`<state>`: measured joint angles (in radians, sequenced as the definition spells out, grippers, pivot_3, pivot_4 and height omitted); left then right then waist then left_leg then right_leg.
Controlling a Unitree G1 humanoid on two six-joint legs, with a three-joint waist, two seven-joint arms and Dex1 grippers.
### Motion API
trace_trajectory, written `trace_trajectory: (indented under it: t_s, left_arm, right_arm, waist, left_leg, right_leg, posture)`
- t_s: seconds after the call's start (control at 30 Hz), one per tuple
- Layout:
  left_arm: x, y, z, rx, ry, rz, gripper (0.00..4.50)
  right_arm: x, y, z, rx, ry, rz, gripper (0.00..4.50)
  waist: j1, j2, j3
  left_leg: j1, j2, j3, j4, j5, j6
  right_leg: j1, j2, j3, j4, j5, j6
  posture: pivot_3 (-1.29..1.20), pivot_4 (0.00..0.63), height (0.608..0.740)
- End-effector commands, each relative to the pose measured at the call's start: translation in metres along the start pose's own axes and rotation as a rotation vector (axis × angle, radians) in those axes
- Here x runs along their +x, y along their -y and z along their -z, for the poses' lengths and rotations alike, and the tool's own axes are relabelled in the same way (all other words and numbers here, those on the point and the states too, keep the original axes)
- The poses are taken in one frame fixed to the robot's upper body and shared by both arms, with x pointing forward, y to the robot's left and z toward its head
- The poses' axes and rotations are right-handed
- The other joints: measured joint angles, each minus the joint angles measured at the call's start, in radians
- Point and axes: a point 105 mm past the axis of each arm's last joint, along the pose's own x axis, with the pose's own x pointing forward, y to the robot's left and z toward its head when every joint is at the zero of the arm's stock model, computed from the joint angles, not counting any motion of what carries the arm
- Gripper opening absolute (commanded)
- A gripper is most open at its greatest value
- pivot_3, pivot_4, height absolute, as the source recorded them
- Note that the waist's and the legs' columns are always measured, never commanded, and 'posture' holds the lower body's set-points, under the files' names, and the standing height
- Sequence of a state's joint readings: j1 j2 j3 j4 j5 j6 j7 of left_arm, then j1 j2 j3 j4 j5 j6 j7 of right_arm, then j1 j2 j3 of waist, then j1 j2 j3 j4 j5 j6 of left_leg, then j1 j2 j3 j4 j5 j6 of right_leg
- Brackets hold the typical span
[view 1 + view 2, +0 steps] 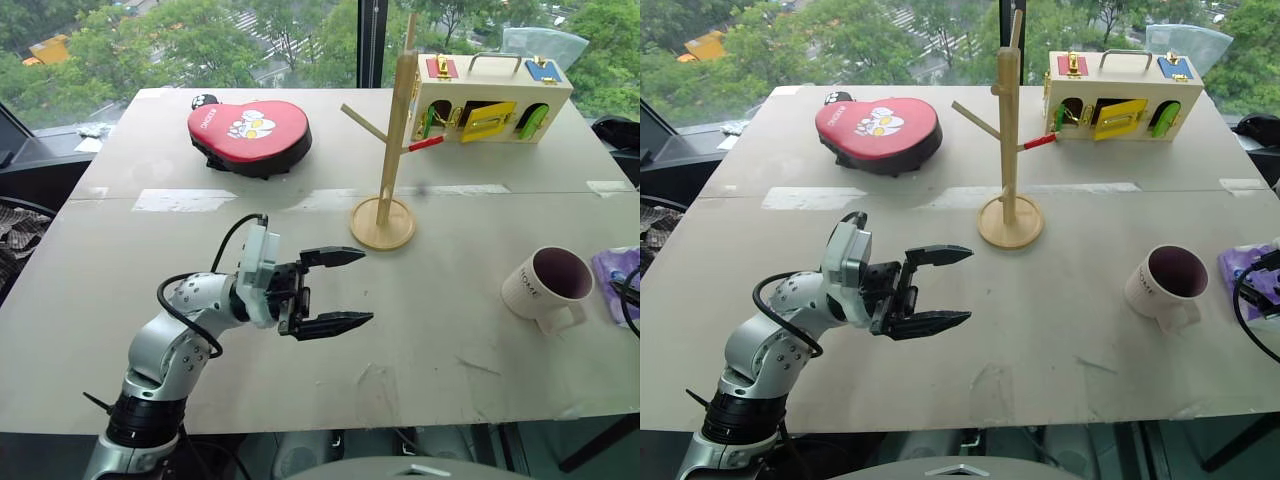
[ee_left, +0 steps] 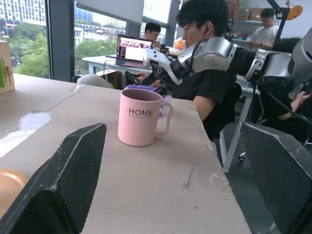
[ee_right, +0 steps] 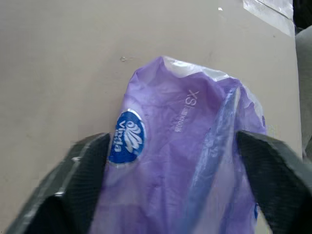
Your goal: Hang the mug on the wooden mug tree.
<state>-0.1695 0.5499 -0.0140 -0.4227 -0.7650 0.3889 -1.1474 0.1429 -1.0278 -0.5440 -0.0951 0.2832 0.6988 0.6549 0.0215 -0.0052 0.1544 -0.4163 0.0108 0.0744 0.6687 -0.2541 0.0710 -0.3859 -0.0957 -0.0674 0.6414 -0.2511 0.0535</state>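
Observation:
The mug (image 1: 547, 285) stands upright on the right side of the table, pale pink with a dark inside; its handle faces the near edge and "HOME" shows on its side (image 2: 140, 117). The wooden mug tree (image 1: 385, 150) stands at mid-table on its round base, with one red-tipped peg. My left gripper (image 1: 365, 287) hovers open over the table's near middle, pointing toward the mug, well short of it. My right gripper (image 3: 173, 139) is open just above the purple tissue pack (image 3: 185, 146), to the right of the mug, one finger on each side of the pack.
A red heart-shaped pad (image 1: 250, 133) lies at the back left. A wooden latch box (image 1: 490, 95) with coloured doors sits behind the tree. The purple tissue pack (image 1: 620, 270) lies at the table's right edge. People (image 2: 204, 29) sit at desks beyond that edge.

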Motion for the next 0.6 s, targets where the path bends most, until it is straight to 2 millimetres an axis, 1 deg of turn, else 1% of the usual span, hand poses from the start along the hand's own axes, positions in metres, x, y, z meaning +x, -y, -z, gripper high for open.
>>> trace_trajectory:
  t_s: [0.03,0.07,0.13,0.2,0.23,0.27,0.33,0.4,0.43,0.47,0.53,0.57,0.6]
  left_arm:
    - [0.002,0.004,-0.003,0.034,0.012,0.011,4.50]
    - [0.001,0.003,-0.002,0.034,0.012,0.004,4.50]
    - [-0.001,0.000,-0.001,0.034,0.014,-0.009,4.50]
    - [-0.001,0.000,0.000,0.030,0.011,-0.004,4.50]
    - [-0.001,0.000,0.001,0.025,0.009,0.002,4.50]
    - [-0.001,0.000,0.002,0.017,0.005,0.015,4.50]
    - [-0.002,0.001,0.003,0.004,-0.001,0.034,4.50]
    - [-0.002,0.001,0.004,0.003,-0.009,0.045,4.50]
    - [-0.003,0.000,0.004,0.004,-0.010,0.048,4.50]
    - [-0.003,-0.001,0.003,0.006,-0.011,0.051,4.50]
    - [-0.003,-0.003,0.002,0.009,-0.014,0.058,4.50]
    - [-0.003,-0.004,0.001,0.010,-0.014,0.060,4.50]
    - [-0.003,-0.005,0.001,0.011,-0.018,0.063,4.50]
  right_arm:
    - [-0.060,0.009,-0.039,0.059,0.136,0.001,4.43]
    - [-0.078,-0.003,-0.042,0.085,0.148,-0.057,4.43]
    - [-0.107,-0.032,-0.042,0.107,0.134,-0.170,4.43]
    - [-0.121,-0.060,-0.036,0.128,0.093,-0.244,4.43]
    - [-0.123,-0.073,-0.032,0.120,0.077,-0.250,4.43]
    - [-0.120,-0.085,-0.028,0.129,0.079,-0.239,4.43]
    - [-0.107,-0.104,-0.022,0.173,0.100,-0.217,4.43]
    - [-0.093,-0.119,-0.020,0.189,0.122,-0.202,4.43]
    - [-0.086,-0.124,-0.018,0.243,0.133,-0.171,4.43]
    - [-0.079,-0.128,-0.015,0.267,0.131,-0.134,4.43]
    - [-0.067,-0.134,-0.009,0.314,0.114,-0.043,4.43]
    - [-0.063,-0.141,-0.009,0.364,0.128,-0.035,4.43]
    - [-0.059,-0.142,-0.010,0.369,0.130,0.011,4.43]
  waist:
    - [0.002,0.001,0.000]
    - [0.006,0.001,0.000]
    - [0.014,0.000,0.000]
    - [0.016,-0.002,0.000]
    - [0.016,-0.003,-0.001]
    - [0.015,-0.005,-0.002]
    - [0.013,-0.009,-0.004]
    - [0.005,-0.005,-0.003]
    - [0.002,-0.005,-0.003]
    - [0.001,-0.008,-0.004]
    - [-0.002,-0.006,-0.004]
    - [-0.003,-0.006,-0.003]
    - [-0.005,-0.006,-0.004]
  left_leg:
    - [0.000,0.000,0.000,0.000,0.000,0.000]
    - [0.000,0.000,-0.001,0.000,0.000,0.000]
    - [0.000,0.001,-0.003,-0.001,0.000,0.000]
    - [0.001,0.004,-0.004,0.000,0.000,0.000]
    - [0.002,0.004,-0.005,0.000,-0.001,0.001]
    - [0.002,0.006,-0.005,0.000,-0.003,0.004]
    - [0.002,0.006,-0.005,0.000,-0.004,0.004]
    - [0.002,0.005,-0.004,0.001,-0.006,0.000]
    - [0.002,0.004,-0.004,0.001,-0.006,0.000]
    - [0.003,0.003,-0.003,0.001,-0.005,0.000]
    - [0.002,0.003,-0.004,0.001,-0.003,-0.004]
    - [0.001,0.002,-0.004,0.001,-0.002,-0.004]
    - [0.001,0.001,-0.003,0.000,-0.001,-0.001]
  right_leg:
    - [0.000,0.000,0.000,0.000,0.000,0.000]
    - [0.000,0.000,0.000,0.000,0.000,0.000]
    - [0.001,0.000,-0.002,-0.001,0.000,0.000]
    - [0.003,0.002,-0.003,-0.001,0.000,0.000]
    - [0.004,0.001,-0.004,-0.002,0.000,0.000]
    - [0.005,0.000,-0.003,-0.004,0.000,0.000]
    - [0.005,-0.001,-0.004,-0.005,-0.002,-0.003]
    - [0.005,-0.003,-0.002,-0.005,-0.002,-0.003]
    - [0.005,-0.004,-0.002,-0.005,-0.002,-0.003]
    - [0.005,-0.005,-0.002,-0.004,-0.001,-0.003]
    - [0.004,-0.006,-0.003,-0.004,-0.002,-0.004]
    - [0.004,-0.006,-0.002,-0.004,-0.001,-0.004]
    - [0.003,-0.007,-0.001,-0.003,-0.002,-0.004]
  posture:
    - [0.00,0.150,0.731]
    - [0.00,0.150,0.731]
    - [0.00,0.150,0.731]
    - [0.00,0.150,0.731]
    - [0.00,0.150,0.731]
    - [0.00,0.150,0.731]
    - [0.00,0.150,0.731]
    - [0.00,0.150,0.731]
    - [0.00,0.150,0.731]
    - [0.00,0.150,0.731]
    - [0.00,0.150,0.731]
    - [0.00,0.150,0.731]
    - [0.00,0.150,0.731]
